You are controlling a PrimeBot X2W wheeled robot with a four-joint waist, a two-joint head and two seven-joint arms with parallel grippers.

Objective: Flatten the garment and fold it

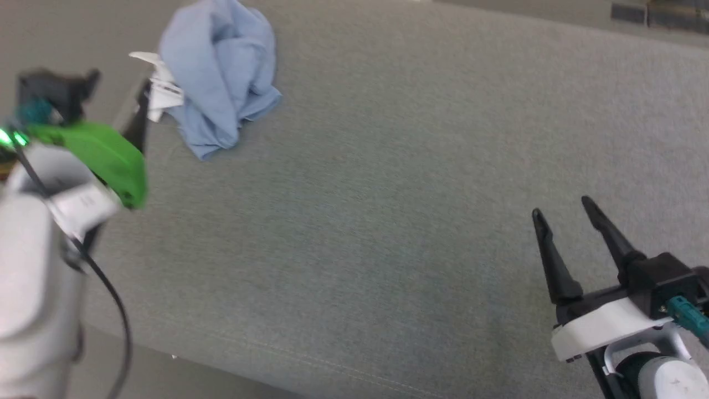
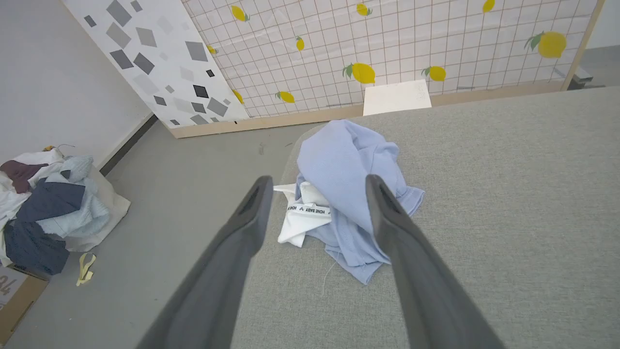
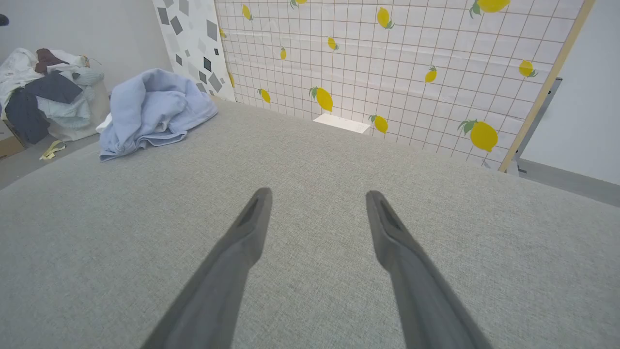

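The garment (image 1: 221,72), a light blue shirt, lies crumpled in a heap near the far left corner of the grey cloth-covered table (image 1: 388,210). Its white collar with a printed neck label (image 2: 302,213) sticks out on the left side, at the table's edge. My left gripper (image 2: 318,179) is open and hovers just short of the heap, framing the collar and the blue folds (image 2: 339,160) without touching them. My right gripper (image 1: 562,208) is open above bare table at the lower right, far from the garment (image 3: 150,106). Nothing sits between its fingertips (image 3: 318,193).
The table's left edge drops to a grey floor right beside the heap. A pile of other clothes (image 2: 43,203) lies on the floor by a cardboard box. A lemon-patterned screen (image 2: 387,43) and a white board (image 2: 397,97) stand beyond the far edge.
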